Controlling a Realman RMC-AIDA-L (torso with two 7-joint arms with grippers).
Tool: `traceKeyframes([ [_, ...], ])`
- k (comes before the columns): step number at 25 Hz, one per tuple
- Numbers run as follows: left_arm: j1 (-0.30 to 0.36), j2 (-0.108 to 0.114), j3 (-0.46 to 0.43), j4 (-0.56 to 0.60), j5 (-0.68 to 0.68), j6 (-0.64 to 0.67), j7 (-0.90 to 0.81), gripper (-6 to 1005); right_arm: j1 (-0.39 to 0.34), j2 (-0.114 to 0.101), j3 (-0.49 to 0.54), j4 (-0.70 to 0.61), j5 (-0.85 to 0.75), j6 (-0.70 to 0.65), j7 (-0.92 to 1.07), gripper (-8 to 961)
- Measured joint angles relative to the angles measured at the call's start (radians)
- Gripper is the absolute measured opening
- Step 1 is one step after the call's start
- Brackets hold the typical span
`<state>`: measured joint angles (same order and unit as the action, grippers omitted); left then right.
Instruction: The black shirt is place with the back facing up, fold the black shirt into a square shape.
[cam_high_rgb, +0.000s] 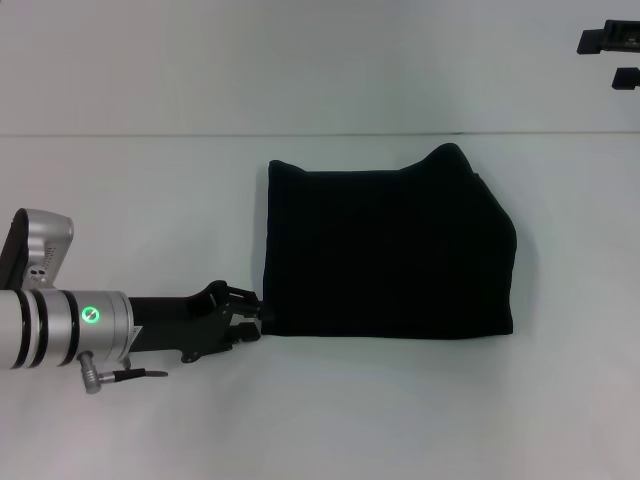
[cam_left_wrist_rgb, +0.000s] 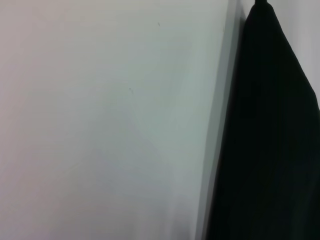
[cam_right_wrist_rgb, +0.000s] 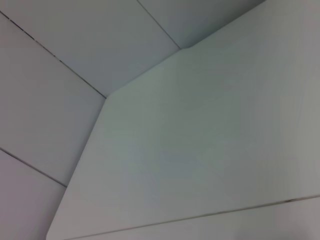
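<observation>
Head view alone shows left gripper (cam_high_rgb: 254, 318) beside black shirt (cam_high_rgb: 390, 250).

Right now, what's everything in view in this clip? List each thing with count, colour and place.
black shirt: one, black, folded into a rough rectangle, lying flat at the table's centre-right.
table: one, white, spanning the head view.
right tool's fingers: two, black, top right corner of the head view, cut off by the edge.
left tool: one, black on a silver arm, at the shirt's near left corner.
right tool: only its fingers in view.
</observation>
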<state>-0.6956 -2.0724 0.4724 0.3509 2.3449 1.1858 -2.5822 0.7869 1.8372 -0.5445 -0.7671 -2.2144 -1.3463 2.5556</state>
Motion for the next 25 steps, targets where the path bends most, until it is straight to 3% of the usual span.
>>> traceKeyframes([
  [25, -0.037, -0.005, 0.002, -0.009, 0.0, -0.008, -0.005, 358, -0.003, -0.001, 0.003, 0.0, 0.003, -0.003, 0.0, 939],
])
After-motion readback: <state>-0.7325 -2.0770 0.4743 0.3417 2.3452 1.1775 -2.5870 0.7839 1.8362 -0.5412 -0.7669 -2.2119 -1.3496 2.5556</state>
